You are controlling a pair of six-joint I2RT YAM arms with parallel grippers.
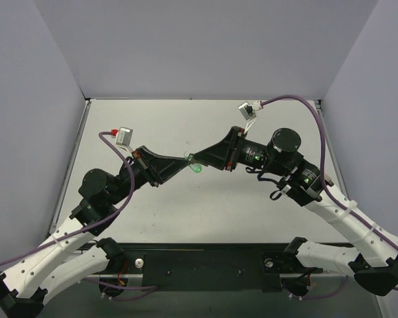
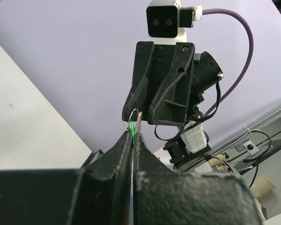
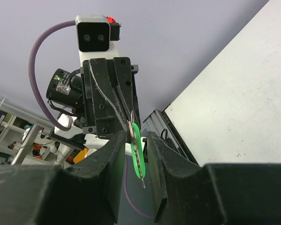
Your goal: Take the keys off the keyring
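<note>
Bright green keyring (image 3: 136,150), silver-grey key (image 2: 138,122), purple cables (image 2: 218,11), off-white table (image 1: 205,212)

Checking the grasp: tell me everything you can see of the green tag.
The green tag is a small bright oval, plastic-looking, held in the air above the table. The left gripper pinches one end; the rest hangs between the open fingers of the right gripper, apparently untouched. A silver key lies against it.

Light was bright, soft and even, apparently from overhead; the arms threw only faint, diffuse shadows on the pale table (image 1: 205,215). No glare showed. The left gripper (image 2: 132,138) loomed dark and slightly soft (very close to its lens), while the green keyring (image 3: 136,157) read crisp.
</note>
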